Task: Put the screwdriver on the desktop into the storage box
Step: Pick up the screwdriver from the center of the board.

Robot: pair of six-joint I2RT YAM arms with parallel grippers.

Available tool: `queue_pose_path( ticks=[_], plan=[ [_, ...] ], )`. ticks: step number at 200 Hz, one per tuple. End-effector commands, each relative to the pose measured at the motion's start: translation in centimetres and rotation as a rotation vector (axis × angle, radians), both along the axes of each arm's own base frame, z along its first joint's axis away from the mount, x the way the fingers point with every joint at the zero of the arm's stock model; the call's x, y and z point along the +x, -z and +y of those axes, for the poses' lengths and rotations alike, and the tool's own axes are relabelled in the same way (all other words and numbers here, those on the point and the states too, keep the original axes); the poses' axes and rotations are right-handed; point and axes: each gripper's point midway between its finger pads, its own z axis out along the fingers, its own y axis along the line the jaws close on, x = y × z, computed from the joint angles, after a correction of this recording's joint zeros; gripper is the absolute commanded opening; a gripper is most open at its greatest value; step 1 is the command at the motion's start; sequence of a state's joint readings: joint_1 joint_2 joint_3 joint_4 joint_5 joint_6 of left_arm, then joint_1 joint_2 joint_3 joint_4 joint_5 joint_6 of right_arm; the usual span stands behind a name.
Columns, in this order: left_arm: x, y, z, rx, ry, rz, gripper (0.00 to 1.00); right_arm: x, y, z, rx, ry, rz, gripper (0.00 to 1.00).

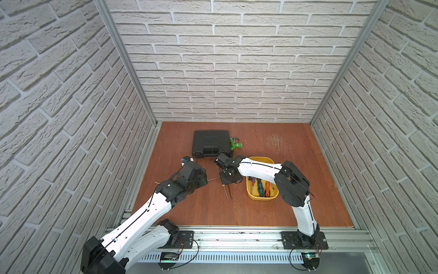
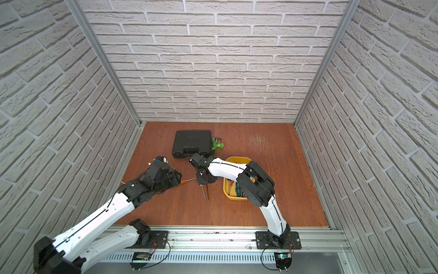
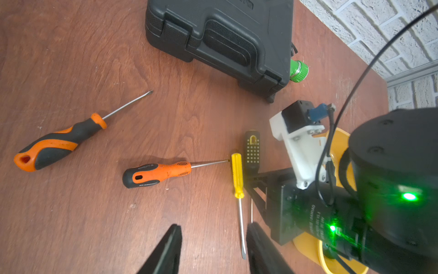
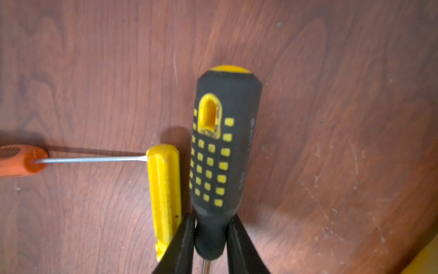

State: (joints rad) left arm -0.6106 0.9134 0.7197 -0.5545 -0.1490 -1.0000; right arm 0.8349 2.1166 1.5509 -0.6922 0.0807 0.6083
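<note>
Reddish-brown wood-grain desktop (image 1: 280, 203): black hard plastic tool case (image 1: 211, 142) at back, green-handled tool (image 1: 235, 144) just right of it; shallow yellow plastic storage box (image 1: 262, 198) nearer, holding screwdrivers (image 1: 260, 187); black-and-yellow rubber-handled screwdriver (image 4: 222, 147) left of box.

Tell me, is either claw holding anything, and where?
The right gripper clamps the black-and-yellow screwdriver at its handle's narrow neck; the left gripper holds nothing.

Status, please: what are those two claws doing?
Right gripper shut on black-and-yellow screwdriver. Left gripper open, empty. Yellow screwdriver close alongside the held one.
</note>
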Motion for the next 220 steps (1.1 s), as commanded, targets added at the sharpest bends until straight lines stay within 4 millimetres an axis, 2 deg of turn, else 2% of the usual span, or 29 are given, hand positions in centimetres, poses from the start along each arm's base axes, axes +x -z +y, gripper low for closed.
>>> queue_pose_path(
  ticks=[1,31,57,98,104,106,110,161,189,220],
  plan=[
    [0.2,-0.1,0.1,-0.007,-0.009,-0.003,0.49,-0.3,1.0,-0.2,-0.013,-0.008,0.021,0.28],
    [0.1,0.1,0.1,-0.005,-0.007,-0.001,0.49,-0.6,1.4,-0.7,-0.022,-0.006,0.027,0.27],
    [0.1,0.2,0.0,-0.006,-0.005,0.000,0.49,-0.7,0.5,-0.7,-0.004,-0.008,0.008,0.21],
    [0.1,0.6,-0.1,-0.004,-0.002,0.011,0.49,-0.7,-3.2,-0.6,0.040,-0.023,-0.063,0.10],
    [0.1,0.7,-0.1,-0.006,-0.002,0.011,0.49,-0.9,-3.1,-0.7,0.036,-0.024,-0.063,0.09],
    [0.1,0.7,-0.1,-0.005,-0.001,0.013,0.49,-0.8,-4.1,-0.6,0.052,-0.025,-0.078,0.09],
    [0.1,0.8,-0.1,-0.007,-0.003,0.013,0.49,-0.8,-4.7,-0.7,0.061,-0.022,-0.089,0.09],
    [0.2,1.3,-0.4,-0.009,0.003,0.026,0.49,-2.0,-9.0,-1.8,0.145,-0.012,-0.168,0.03],
    [0.5,1.5,-0.8,-0.004,0.012,0.038,0.48,-2.8,-11.7,-3.0,0.203,-0.002,-0.225,0.02],
    [0.6,2.0,-1.2,-0.003,0.023,0.057,0.48,-3.0,-14.6,-5.3,0.244,0.052,-0.298,0.02]
  ],
)
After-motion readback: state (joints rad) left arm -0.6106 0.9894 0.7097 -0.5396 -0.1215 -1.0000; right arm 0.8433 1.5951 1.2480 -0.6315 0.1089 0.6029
